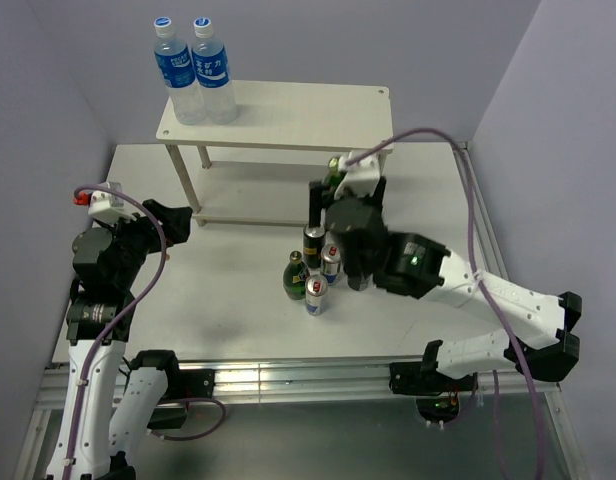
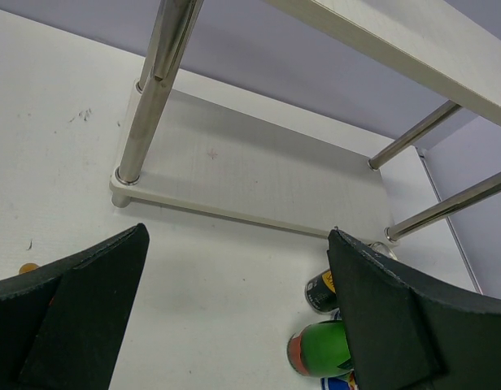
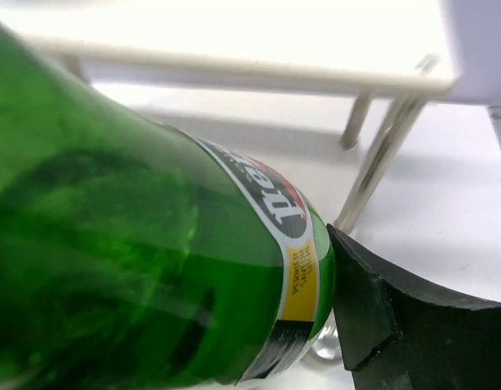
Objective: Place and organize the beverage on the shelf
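Note:
My right gripper is shut on a green glass bottle with a yellow-red label and holds it by the front right post of the white shelf; its top shows in the top view. One black finger presses the bottle's side. On the table stand a dark can, a second green bottle and two silver-blue cans. My left gripper is open and empty, facing the shelf's lower board. A second dark can is mostly hidden behind my right gripper.
Two clear water bottles with blue labels stand on the shelf's top board at its left end. The left wrist view shows the shelf's metal posts, the dark can and the standing green bottle.

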`<action>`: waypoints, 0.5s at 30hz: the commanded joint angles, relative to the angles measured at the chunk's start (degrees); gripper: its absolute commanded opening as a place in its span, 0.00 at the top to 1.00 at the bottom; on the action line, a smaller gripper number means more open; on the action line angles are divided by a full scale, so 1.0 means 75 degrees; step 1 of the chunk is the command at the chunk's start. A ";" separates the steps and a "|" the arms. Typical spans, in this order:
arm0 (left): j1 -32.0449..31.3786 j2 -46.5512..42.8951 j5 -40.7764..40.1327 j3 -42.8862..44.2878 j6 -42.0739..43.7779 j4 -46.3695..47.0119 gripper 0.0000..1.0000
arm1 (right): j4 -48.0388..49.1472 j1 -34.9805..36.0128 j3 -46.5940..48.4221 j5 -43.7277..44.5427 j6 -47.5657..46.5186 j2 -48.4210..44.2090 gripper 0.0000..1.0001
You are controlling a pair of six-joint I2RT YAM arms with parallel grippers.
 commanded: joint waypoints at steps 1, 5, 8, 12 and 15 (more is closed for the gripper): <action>0.0051 -0.0056 0.0110 0.0000 0.0158 0.0296 0.01 | 0.1499 -0.0914 0.1750 -0.0793 -0.1192 -0.0125 1.00; 0.0051 -0.0068 0.0110 0.0011 0.0158 0.0308 0.01 | 0.1018 -0.2167 0.3276 -0.1707 -0.0981 0.0929 1.00; 0.0051 -0.0079 0.0087 0.0011 0.0158 0.0296 0.01 | 0.0654 -0.2591 0.4425 -0.2025 -0.0875 0.1505 1.00; 0.0051 -0.0091 0.0122 0.0000 0.0158 0.0308 0.01 | 0.0372 -0.3224 0.5399 -0.2317 -0.0746 0.2338 1.00; 0.0051 -0.0091 0.0122 0.0000 0.0169 0.0308 0.01 | 0.0255 -0.3728 0.5856 -0.2692 -0.0629 0.3016 1.00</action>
